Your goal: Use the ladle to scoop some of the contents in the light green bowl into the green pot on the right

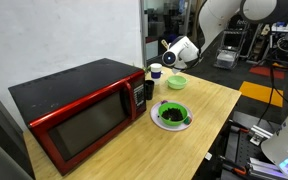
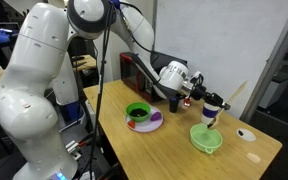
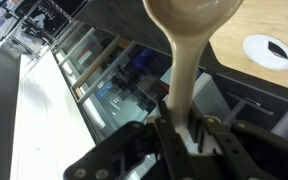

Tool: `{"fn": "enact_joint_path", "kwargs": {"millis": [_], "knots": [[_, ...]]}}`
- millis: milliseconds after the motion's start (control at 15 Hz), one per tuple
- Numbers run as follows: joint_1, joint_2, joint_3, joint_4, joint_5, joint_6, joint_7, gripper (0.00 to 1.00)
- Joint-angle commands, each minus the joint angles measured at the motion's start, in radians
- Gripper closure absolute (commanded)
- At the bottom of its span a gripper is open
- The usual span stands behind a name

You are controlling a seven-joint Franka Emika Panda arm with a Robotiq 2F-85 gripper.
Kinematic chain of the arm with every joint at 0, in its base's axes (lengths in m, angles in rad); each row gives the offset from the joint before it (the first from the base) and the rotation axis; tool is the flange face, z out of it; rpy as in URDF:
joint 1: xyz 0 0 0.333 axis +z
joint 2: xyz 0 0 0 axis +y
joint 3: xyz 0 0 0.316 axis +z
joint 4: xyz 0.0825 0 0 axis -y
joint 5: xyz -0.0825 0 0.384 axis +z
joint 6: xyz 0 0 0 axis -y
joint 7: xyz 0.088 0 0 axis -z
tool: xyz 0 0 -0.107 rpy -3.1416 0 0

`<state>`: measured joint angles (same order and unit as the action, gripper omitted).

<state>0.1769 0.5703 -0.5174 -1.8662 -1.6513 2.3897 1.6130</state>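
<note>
Gripper, fingers clenched on the thin handle of the ladle. Round scoop projecting straight ahead of the fingertips, pale and smooth in the wrist view; load, if any, not discernible.

Same gripper in an exterior view, raised above the wooden table and clear of every vessel. Just under the fingertips: small white cup with a blue band. Lower and nearer the camera: light green bowl, just beside the cup, contents not legible. Well apart on the wrist side of the gripper: green pot, dark inside, seated on a pale plate. Beyond the bowl: white disc lying flat. Behind the pot: red microwave.

Probable step in hand: bringing the scoop down into the bowl. For a clean pass:
- Descend on the bowl side of the cup, without brushing it.
- Enter near one wall with the hollow facing up, sweep along the bottom, then lift level.
- Avoid pressing on the rim: bowl shallow and probably light, so apt to slide or tip.
- Maintain firm clamping: thin handle liable to pivot between the pads.
- Carry low and level, tipping only once over the pot's dark interior.
</note>
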Motion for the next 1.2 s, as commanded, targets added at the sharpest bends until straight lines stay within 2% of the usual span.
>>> {"fn": "enact_joint_path", "kwargs": {"millis": [0, 200, 467, 1133], "knots": [[-0.126, -0.097, 0.177, -0.075, -0.104, -0.116, 0.031, 0.94], [-0.194, -0.117, 0.264, -0.099, -0.134, -0.171, 0.043, 0.94], [-0.247, -0.107, 0.322, -0.101, -0.147, -0.221, 0.044, 0.94], [-0.265, -0.063, 0.389, -0.1, -0.261, -0.387, 0.081, 0.94]]}}
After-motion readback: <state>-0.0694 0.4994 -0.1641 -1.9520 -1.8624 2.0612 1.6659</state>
